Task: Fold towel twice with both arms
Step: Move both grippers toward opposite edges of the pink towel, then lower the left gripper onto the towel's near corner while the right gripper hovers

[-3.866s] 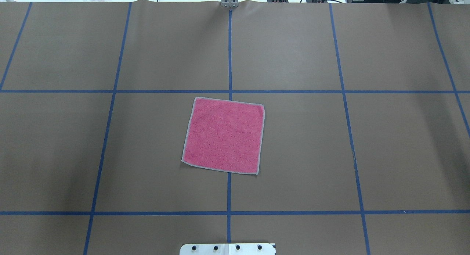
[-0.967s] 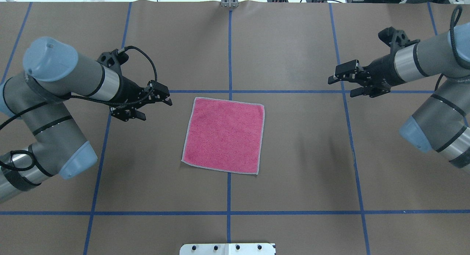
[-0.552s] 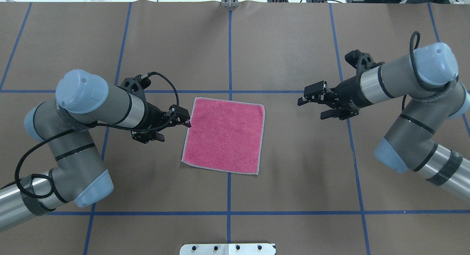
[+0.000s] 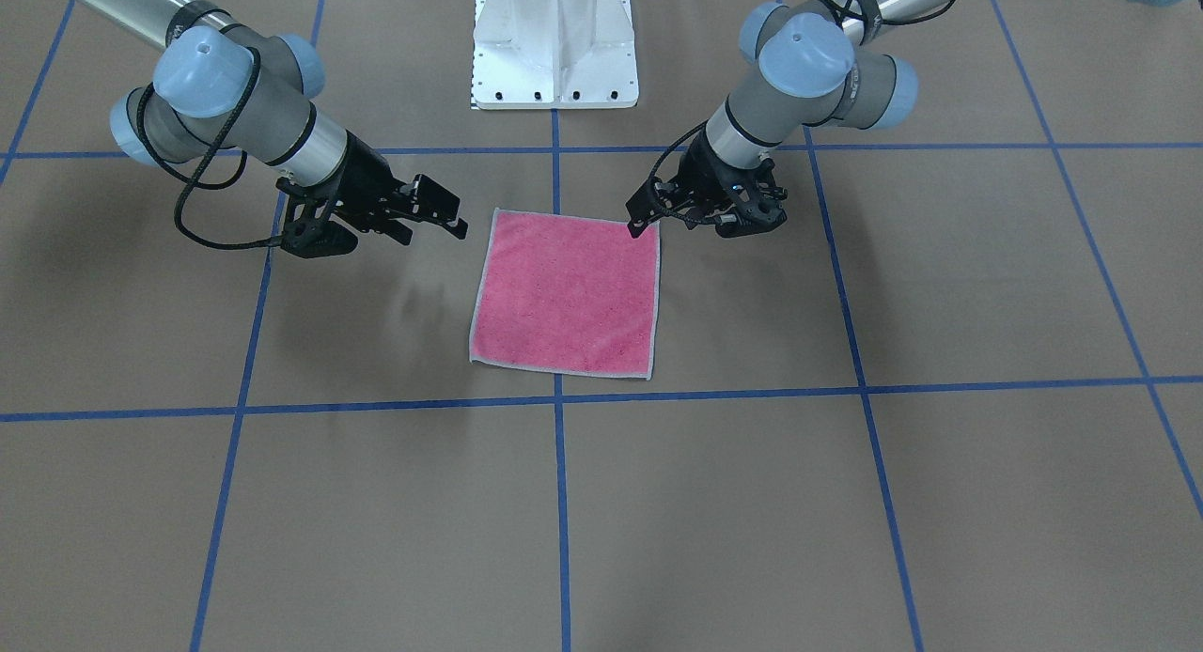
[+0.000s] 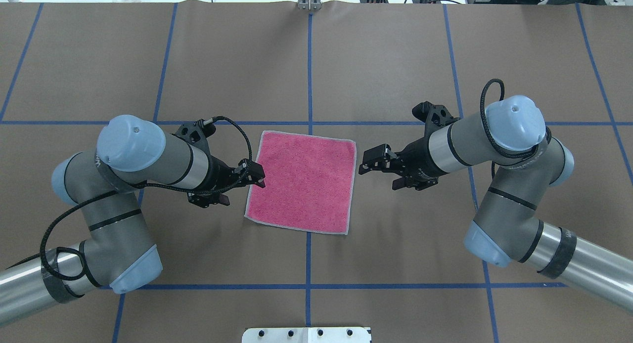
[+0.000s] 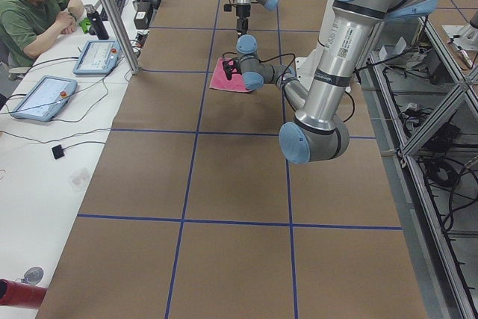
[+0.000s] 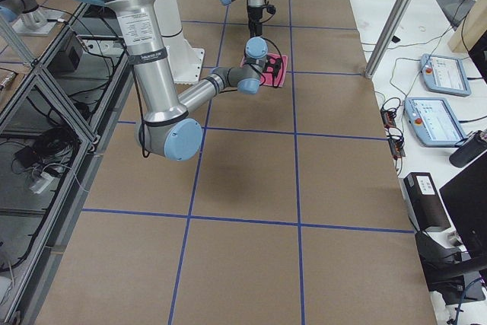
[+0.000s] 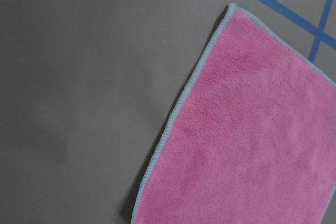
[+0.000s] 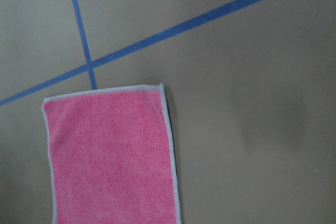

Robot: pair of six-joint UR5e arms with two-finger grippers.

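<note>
The towel (image 5: 301, 182) lies flat and pink face up at the table's middle, with its light grey border showing all round. It also shows in the front view as the towel (image 4: 564, 295). My left gripper (image 5: 245, 189) is open at the towel's left edge, one finger over the border. My right gripper (image 5: 378, 177) is open just off the right edge, apart from the cloth. In the front view the left gripper (image 4: 681, 227) is on the right and the right gripper (image 4: 428, 227) on the left. Both wrist views show only towel (image 8: 247, 129) (image 9: 110, 156) and table.
Blue tape lines (image 5: 309, 61) split the brown table into squares. The white bolted pedestal base (image 4: 554, 41) stands at the robot's edge. A person (image 6: 30, 13) sits at a side table with tablets (image 7: 445, 74) beyond the far edge.
Both arms came into view and closed in on the towel. The left gripper reached its left edge, the right moved close to its right edge. The towel has not moved.
</note>
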